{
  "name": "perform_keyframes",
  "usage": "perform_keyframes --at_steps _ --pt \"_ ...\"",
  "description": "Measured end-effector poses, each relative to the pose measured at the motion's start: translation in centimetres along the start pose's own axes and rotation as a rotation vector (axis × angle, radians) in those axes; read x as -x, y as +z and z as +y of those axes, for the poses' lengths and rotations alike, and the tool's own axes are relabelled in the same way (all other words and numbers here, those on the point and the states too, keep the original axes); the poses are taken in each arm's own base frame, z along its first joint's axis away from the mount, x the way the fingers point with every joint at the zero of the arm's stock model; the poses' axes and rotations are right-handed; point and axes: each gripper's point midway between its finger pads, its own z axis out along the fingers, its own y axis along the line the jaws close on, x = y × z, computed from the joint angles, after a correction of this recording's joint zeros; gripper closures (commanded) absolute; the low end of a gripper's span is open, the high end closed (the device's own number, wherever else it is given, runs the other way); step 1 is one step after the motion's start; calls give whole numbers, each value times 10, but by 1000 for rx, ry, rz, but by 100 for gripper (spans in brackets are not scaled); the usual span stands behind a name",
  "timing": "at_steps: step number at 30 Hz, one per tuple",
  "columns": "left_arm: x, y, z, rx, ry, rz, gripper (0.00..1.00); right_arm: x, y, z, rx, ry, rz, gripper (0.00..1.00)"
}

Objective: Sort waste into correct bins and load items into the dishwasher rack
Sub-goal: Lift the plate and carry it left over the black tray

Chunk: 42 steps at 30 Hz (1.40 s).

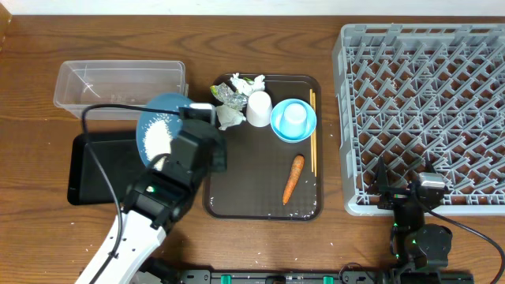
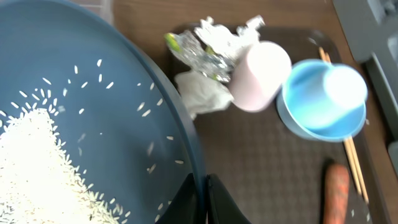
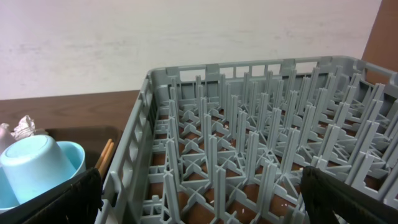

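Observation:
My left gripper (image 2: 203,193) is shut on the rim of the dark-blue dish (image 2: 112,124), which holds a heap of white rice (image 2: 34,168). In the overhead view the dish (image 1: 162,130) hangs over the gap between the clear tub (image 1: 118,83) and the black tray (image 1: 91,170). On the brown serving tray (image 1: 264,205) lie tissues (image 1: 230,117), a silvery-green wrapper (image 1: 230,95), a white cup (image 1: 259,109), a light-blue cup in a light-blue bowl (image 1: 293,120), chopsticks (image 1: 312,134) and a carrot (image 1: 293,179). My right gripper (image 3: 199,199) is open over the grey rack (image 1: 426,110).
The rack takes up the right side of the table and holds nothing. The brown serving tray sits in the middle. My left arm (image 1: 150,213) reaches up from the front left, over the black tray. A wall stands behind the table.

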Motion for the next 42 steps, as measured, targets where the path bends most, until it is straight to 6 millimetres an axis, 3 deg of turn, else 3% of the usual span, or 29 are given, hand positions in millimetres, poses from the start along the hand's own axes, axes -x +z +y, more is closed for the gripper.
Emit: perform_keyframes --at_steps 11,17,27,42 --pt "33 6 52 -18 -204 -61 94 0 0 0 0 0 0 1" --pt "36 9 71 -77 -297 -42 94 0 0 0 0 0 0 1" --pt "36 10 86 -192 -402 -11 94 0 0 0 0 0 0 1" --pt "45 -8 103 -337 -567 -34 94 0 0 0 0 0 0 1"
